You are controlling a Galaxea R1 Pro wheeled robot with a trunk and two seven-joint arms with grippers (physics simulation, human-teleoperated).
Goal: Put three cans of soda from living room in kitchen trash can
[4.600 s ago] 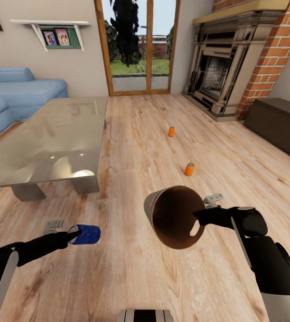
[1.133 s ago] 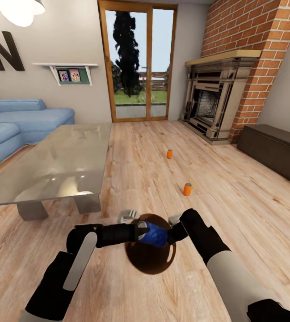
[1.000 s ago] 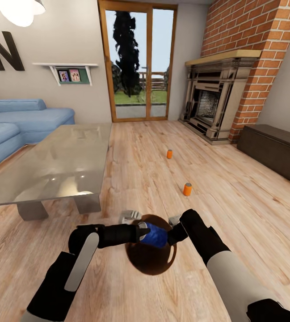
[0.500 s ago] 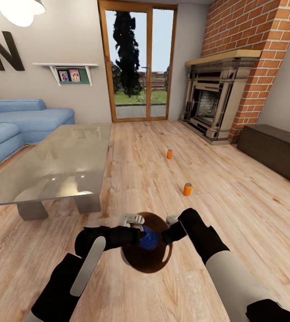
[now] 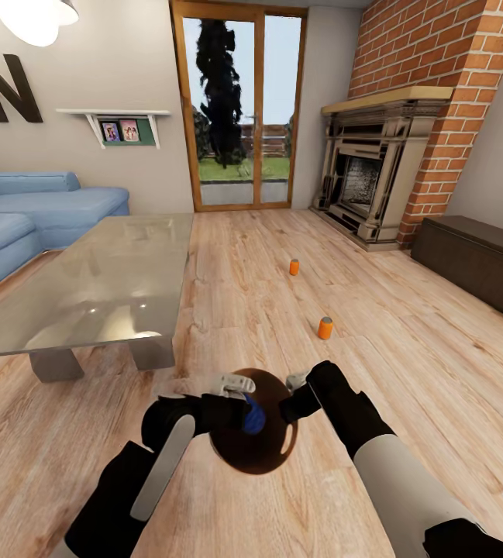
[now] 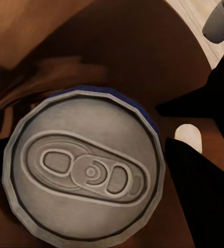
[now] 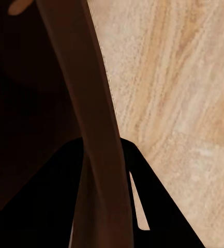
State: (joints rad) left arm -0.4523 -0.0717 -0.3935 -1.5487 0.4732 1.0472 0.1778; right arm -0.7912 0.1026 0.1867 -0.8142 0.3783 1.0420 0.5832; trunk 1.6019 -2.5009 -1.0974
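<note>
Both grippers clamped: blue can (image 5: 253,415), bin rim (image 7: 99,155).

The trash can (image 5: 270,457) shows a dark brown inside, and the soda can (image 5: 253,416) in its mouth is dark blue with a grey metal top (image 6: 83,168). Two bright orange cans (image 5: 325,328) (image 5: 294,267) have grey tops. The floor (image 5: 406,325) is pale streaked wood.
</note>
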